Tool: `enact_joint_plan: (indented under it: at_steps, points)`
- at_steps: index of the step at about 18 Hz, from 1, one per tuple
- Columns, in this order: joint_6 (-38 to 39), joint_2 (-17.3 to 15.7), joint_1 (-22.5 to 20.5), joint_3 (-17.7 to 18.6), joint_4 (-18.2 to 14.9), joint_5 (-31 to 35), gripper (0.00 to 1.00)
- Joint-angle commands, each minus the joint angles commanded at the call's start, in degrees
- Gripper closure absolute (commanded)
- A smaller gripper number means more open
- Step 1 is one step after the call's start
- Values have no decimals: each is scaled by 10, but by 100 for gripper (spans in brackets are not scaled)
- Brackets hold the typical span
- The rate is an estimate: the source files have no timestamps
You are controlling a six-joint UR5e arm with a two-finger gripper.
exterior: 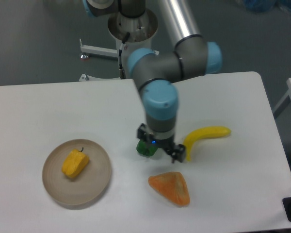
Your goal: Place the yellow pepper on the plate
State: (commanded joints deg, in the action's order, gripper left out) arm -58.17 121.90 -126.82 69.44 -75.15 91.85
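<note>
The yellow pepper (75, 163) lies on the beige plate (94, 182) at the front left of the table, its dark stem pointing up. My gripper (160, 152) hangs over the middle of the table, far to the right of the plate, pointing down. Its fingers are open. A green pepper (145, 147) shows partly at the gripper's left side; it is not held, but I cannot tell whether it is touched.
A yellow banana (203, 136) lies just right of the gripper. An orange wedge-shaped piece (171, 188) lies in front of the gripper. The arm's base stands at the table's far edge.
</note>
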Motion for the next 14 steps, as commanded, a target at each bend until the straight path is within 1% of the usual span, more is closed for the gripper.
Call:
enact_joint_plan:
  at_steps: [4,7,14]
  points:
    - [-11,4,-13,-1,3,0,0]
    - [-13,7,-20,5,22,0,0]
    - [-12,7,-21,7,24,1,0]
